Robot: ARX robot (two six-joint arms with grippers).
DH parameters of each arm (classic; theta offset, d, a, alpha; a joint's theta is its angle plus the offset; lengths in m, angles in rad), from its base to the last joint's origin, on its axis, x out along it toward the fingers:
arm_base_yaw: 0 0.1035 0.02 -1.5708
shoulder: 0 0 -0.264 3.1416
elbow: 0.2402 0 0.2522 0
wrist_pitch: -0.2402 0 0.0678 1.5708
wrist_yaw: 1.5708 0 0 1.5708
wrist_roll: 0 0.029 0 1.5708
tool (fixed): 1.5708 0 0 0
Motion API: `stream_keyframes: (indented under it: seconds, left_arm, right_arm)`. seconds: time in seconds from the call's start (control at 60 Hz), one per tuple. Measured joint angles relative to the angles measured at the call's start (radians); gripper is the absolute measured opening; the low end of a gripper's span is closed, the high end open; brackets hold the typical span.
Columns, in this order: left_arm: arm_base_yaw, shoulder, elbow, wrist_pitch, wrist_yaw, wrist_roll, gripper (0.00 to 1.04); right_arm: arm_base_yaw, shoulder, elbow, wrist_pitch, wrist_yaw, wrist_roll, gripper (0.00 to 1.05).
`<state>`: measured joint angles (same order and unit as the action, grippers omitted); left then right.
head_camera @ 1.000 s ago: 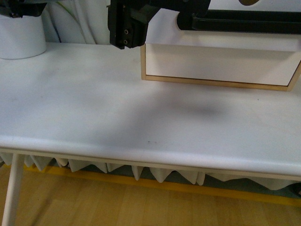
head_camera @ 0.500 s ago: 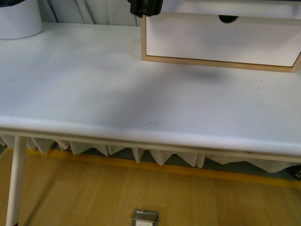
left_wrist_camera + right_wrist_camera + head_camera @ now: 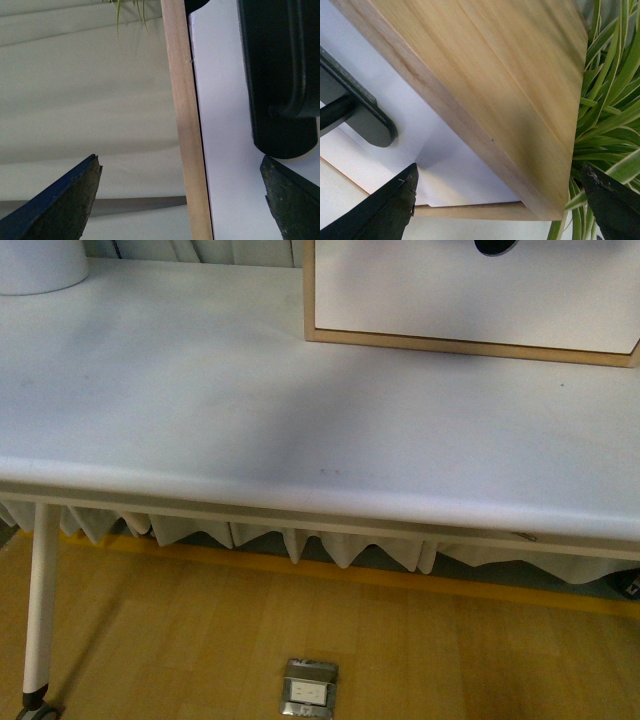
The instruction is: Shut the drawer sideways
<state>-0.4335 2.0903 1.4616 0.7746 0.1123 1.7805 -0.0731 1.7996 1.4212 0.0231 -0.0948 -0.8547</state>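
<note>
- Two grippers show only in their own wrist views, and both stand wide open.
- In the left wrist view, the left gripper [image 3: 178, 200] has its dark fingertips [image 3: 65, 205] spread far apart. Nothing is held between them.
- Between those fingertips runs the light-wood edge of the box [image 3: 185, 125]. Just beside it lies the white front of the drawer [image 3: 220, 150], with a thin dark seam between the two.
- On that front sits the black bar handle [image 3: 280, 75]. Its rounded end is near the other fingertip; whether they touch cannot be told.
- Behind the box hangs a pale cloth backdrop [image 3: 85, 100].
- In the right wrist view, the right gripper [image 3: 502, 205] is just as wide, one fingertip at each lower corner of the picture.
- A broad wooden side of the box fills the space between them, and its corner points toward the gripper.
- The drawer's white front meets that wooden side along one edge, and one end of the handle shows near the fingertip on that side.
- A plant [image 3: 605, 100] with striped green leaves stands just beside the box's far edge.
- How far the drawer stands out of the box cannot be told from either wrist view.
- In the front view the box rests on the white table [image 3: 250, 420], toward the far right. Only its lowest white front [image 3: 470, 295], with a dark half-round notch [image 3: 497, 246] at the picture's top edge, is in frame.
- A white round object [image 3: 40, 265] sits at the table's far left corner.
- Below the table are a wooden floor, a metal floor socket [image 3: 308, 690] and a white table leg [image 3: 40, 610].
</note>
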Motion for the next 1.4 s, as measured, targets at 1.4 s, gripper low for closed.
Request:
stream_keyframes:
  seconds: [1.4]
  left_arm:
    - [0.061, -1.754, -1.286, -0.772, -0.663, -1.347, 0.98]
  right_arm:
    - [-0.115, -1.557, -1.089, -0.182, 0.003, 0.65, 0.95]
